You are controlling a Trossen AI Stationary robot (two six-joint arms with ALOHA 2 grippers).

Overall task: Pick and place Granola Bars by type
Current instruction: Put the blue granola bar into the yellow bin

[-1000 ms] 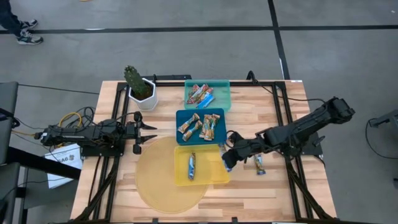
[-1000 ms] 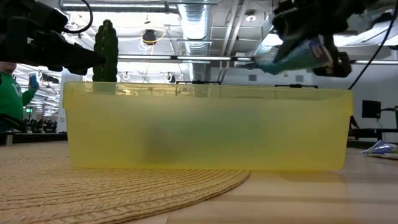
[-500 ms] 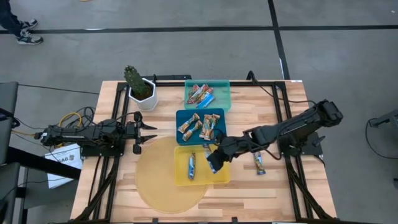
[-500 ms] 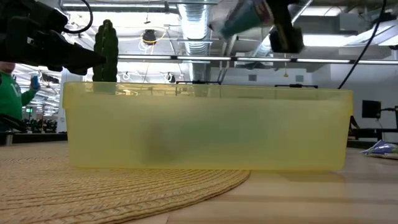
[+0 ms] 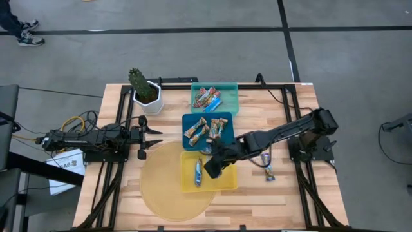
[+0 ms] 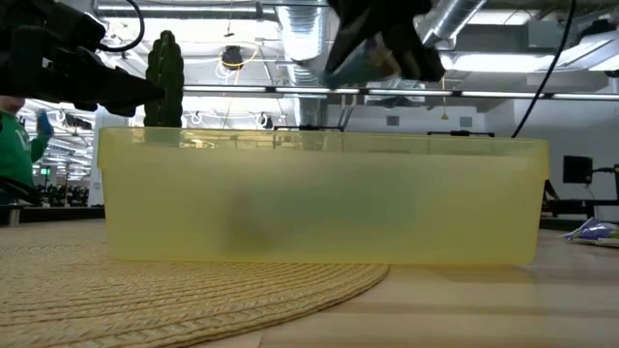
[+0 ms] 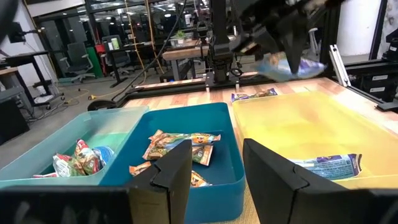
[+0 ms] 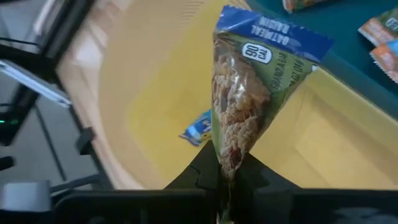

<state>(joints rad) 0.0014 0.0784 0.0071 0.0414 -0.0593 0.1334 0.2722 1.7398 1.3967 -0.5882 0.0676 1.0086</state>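
Well along, judging by the trays; red-wrapped bars [image 5: 206,97] lying in the teal tray [image 5: 232,96], tan bars [image 5: 206,129] heaped in the blue tray [image 5: 222,115], one blue-white bar [image 5: 199,172] flat in the yellow tray [image 5: 225,183]. Over that yellow tray, the right gripper [image 5: 211,169] clenched on another blue-white bar [image 8: 252,99], pinched by one end and hanging clear of the floor; seen in the low view still above the rim, so not yet placed. Left on the table: one more bar [image 5: 268,171], just beside the yellow tray on the right arm's side, untouched; no others visible loose on the wood. Probably two steps remaining, then: dropping the held bar beside its twin, and fetching the last one; type of that last one seemingly blue-white too, though small to tell. Left gripper [image 5: 149,136] idle near the cactus [image 5: 138,82], well apart from the trays, fingers spread and holding nothing. Mat [image 5: 158,193] under the yellow tray bare of bars.
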